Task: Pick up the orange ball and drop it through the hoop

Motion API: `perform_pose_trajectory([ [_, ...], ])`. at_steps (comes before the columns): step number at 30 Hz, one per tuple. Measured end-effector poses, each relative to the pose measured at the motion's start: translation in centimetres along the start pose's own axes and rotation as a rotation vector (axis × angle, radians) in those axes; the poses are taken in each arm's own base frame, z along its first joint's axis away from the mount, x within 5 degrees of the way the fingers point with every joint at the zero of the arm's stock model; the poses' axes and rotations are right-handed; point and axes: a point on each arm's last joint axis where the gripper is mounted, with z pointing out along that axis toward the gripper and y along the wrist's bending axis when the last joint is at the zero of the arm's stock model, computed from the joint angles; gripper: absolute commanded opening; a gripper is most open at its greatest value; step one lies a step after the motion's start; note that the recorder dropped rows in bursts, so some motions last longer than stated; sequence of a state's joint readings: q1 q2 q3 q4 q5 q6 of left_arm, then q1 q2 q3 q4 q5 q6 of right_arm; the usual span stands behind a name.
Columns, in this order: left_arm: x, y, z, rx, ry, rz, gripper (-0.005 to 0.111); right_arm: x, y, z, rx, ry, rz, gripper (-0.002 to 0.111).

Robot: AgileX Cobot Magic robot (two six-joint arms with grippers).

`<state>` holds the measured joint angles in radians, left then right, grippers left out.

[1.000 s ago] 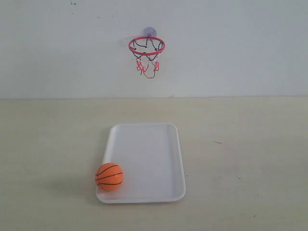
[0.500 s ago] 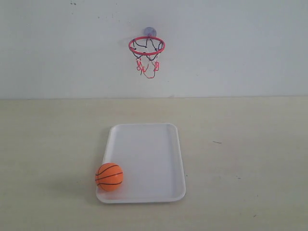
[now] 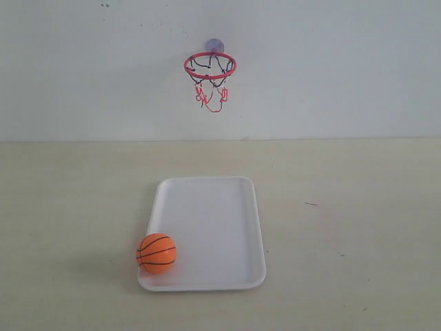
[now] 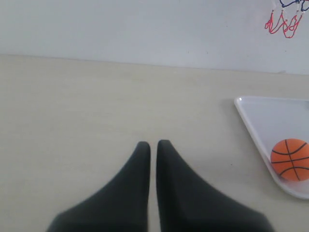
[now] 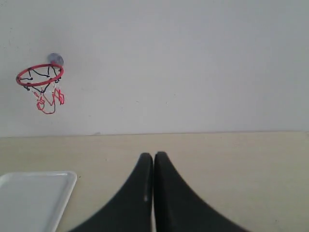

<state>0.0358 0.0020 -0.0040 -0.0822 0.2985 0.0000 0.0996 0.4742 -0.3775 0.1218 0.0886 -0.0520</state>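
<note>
The orange ball [image 3: 156, 253] with black seams rests in the near left corner of the white tray [image 3: 213, 207]. On the back wall above the tray hangs the hoop [image 3: 209, 65], a red ring with a black-and-red net on a suction cup. Neither arm shows in the exterior view. In the left wrist view my left gripper [image 4: 153, 145] is shut with nothing in it, well apart from the orange ball [image 4: 290, 159]. In the right wrist view my right gripper [image 5: 153, 156] is shut and empty over bare table, with the hoop [image 5: 40, 76] far off.
The beige table [image 3: 358, 227] runs to a plain white wall [image 3: 344, 69] at the back. A corner of the tray [image 5: 34, 193] shows in the right wrist view.
</note>
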Motion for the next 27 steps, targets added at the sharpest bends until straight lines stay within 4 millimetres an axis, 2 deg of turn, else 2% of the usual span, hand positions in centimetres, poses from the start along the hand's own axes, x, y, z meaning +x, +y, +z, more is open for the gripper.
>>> perform_pose_trajectory([
  [10, 0.0, 0.0, 0.0, 0.0, 0.0, 0.0, 0.004, -1.0, -0.1, 0.4, -0.004, -0.095, 0.253, 0.0],
  [21, 0.0, 0.0, 0.0, 0.0, 0.0, 0.0, 0.004, 1.0, -0.2, 3.5, 0.029, 0.095, 0.279, 0.0],
  [27, 0.0, 0.0, 0.0, 0.0, 0.0, 0.0, 0.004, 2.2, 1.6, 5.0, -0.076, 0.205, 0.198, 0.0],
])
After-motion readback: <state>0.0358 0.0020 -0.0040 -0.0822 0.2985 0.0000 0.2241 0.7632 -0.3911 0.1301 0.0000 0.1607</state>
